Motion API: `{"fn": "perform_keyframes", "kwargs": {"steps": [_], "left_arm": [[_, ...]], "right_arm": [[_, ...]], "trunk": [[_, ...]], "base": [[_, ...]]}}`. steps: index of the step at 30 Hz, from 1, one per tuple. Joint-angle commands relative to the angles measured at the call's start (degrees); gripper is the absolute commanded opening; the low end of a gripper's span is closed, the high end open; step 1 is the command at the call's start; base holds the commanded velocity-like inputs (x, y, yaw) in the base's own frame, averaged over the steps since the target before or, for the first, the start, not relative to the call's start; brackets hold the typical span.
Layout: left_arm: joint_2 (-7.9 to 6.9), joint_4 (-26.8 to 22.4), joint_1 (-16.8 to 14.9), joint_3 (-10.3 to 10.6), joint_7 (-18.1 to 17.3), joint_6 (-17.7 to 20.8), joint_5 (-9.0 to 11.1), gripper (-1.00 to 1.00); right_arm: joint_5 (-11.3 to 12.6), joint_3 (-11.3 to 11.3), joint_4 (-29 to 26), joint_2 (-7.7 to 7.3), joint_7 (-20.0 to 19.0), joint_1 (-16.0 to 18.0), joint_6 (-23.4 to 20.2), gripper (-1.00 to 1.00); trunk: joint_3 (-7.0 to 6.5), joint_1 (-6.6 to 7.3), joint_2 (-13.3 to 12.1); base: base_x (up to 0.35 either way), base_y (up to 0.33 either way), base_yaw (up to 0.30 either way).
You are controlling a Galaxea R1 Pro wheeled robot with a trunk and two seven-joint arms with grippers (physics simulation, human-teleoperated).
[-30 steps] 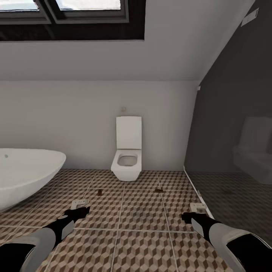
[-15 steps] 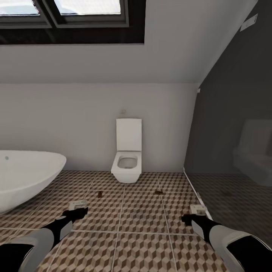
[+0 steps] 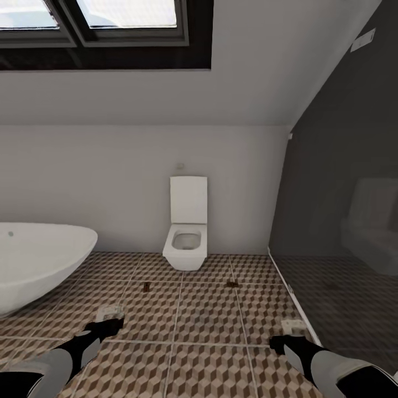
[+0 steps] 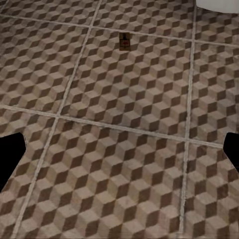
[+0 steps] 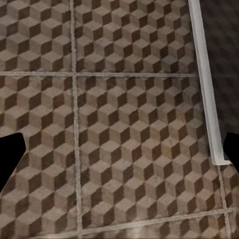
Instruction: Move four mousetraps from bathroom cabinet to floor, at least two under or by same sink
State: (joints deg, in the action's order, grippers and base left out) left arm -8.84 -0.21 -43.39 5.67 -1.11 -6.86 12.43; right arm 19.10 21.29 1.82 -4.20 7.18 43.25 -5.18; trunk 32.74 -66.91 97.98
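Observation:
Two small dark mousetraps lie on the cube-patterned bathroom floor (image 3: 193, 315) in front of the toilet: one mousetrap (image 3: 146, 287) to its left, another mousetrap (image 3: 232, 284) to its right. The left one also shows far ahead as a mousetrap (image 4: 124, 41). My left gripper (image 3: 110, 324) (image 4: 119, 159) and right gripper (image 3: 280, 341) (image 5: 119, 154) hover high over bare tiles. Both are open, with black fingers wide apart and nothing between them. A small pale patch sits at each gripper's tip; I cannot tell what it is. The cabinet is out of view.
A white toilet (image 3: 187, 235) stands against the far wall. A large white oval tub (image 3: 38, 260) takes up the left. A dark glass partition (image 3: 342, 210) with a white floor strip (image 3: 296, 301) (image 5: 206, 84) closes the right.
The whole picture has slid down a little and the toilet looks slightly lower, so the camera has moved. Both arms sit lower in the picture. The mousetraps have stayed where they were on the floor.

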Motion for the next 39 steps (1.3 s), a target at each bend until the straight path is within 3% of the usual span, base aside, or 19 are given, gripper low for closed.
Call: {"fn": "perform_keyframes", "kwargs": {"steps": [1,8,19,28,39], "left_arm": [[0.00,0.06,0.49,0.49,-0.14,-0.08,0.57,1.00],[0.04,0.06,4.24,0.49,-0.16,1.36,0.58,1.00],[0.17,0.10,10.73,0.49,-0.17,3.18,0.58,1.00],[1.01,0.08,16.64,0.49,-0.20,3.37,0.58,1.00],[2.30,0.09,22.62,0.44,-0.21,3.24,0.58,1.00]], "right_arm": [[0.24,0.50,0.03,0.03,0.10,-0.30,-0.19,1.00],[-0.28,0.51,0.03,0.21,0.11,-3.49,-0.19,1.00],[-0.42,0.51,0.03,0.48,0.06,-11.42,-0.22,1.00],[-0.38,0.51,0.03,0.62,-0.30,-18.59,-0.20,1.00],[-0.31,0.46,0.03,1.48,-0.53,-23.88,-0.18,1.00]], "trunk": [[-0.13,0.23,-0.38],[-1.39,1.77,-3.19],[-3.36,4.19,-7.60],[-3.36,4.19,-7.60],[-3.36,4.19,-7.60]], "base": [[0.000,0.000,0.000],[0.000,0.000,0.000],[0.000,0.000,0.000],[0.000,0.000,0.000],[0.000,0.000,0.000]]}}
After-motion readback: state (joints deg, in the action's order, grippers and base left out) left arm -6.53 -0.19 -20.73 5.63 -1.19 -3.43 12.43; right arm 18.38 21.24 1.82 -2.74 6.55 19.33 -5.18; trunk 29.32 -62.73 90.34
